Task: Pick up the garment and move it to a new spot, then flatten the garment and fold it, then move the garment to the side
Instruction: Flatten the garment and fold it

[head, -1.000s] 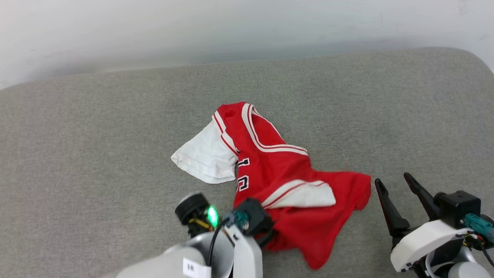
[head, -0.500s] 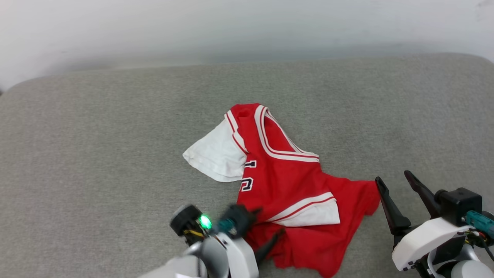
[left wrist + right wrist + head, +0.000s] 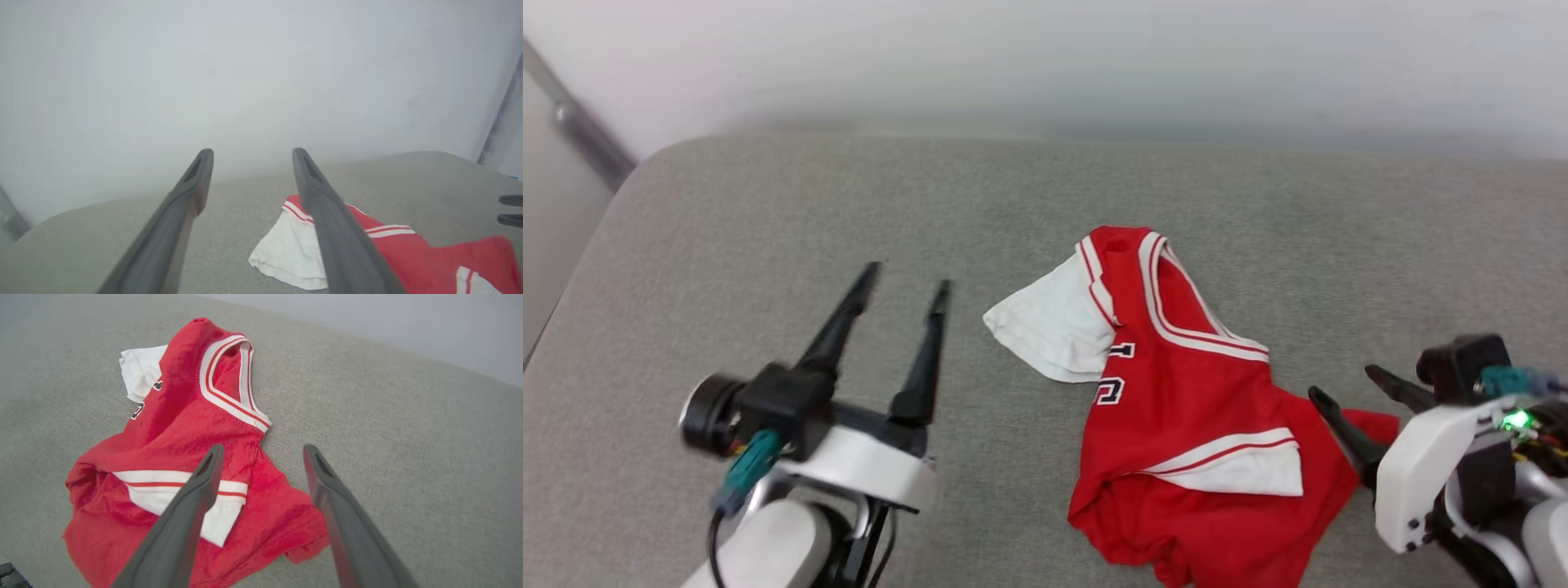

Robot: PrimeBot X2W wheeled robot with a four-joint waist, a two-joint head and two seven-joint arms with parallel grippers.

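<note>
While the red jersey [image 3: 1176,408] is lying crumpled on the grey padded surface [image 3: 727,245] between both claws, the left claw [image 3: 908,275] is hovering spread, clear of its white sleeve [image 3: 1049,339], and the right claw [image 3: 1342,382] is gaping over its red edge.

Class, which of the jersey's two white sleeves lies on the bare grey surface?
The far sleeve, beside the lettering; the near sleeve lies on red cloth.

The red basketball-style jersey shirt [image 3: 1176,416] with white short sleeves and striped trim lies crumpled on the grey fabric-covered surface [image 3: 768,212]. Its V-neck lies at the far end. One white sleeve spreads left, the other lies across the red body, and the black lettering partly shows.
</note>
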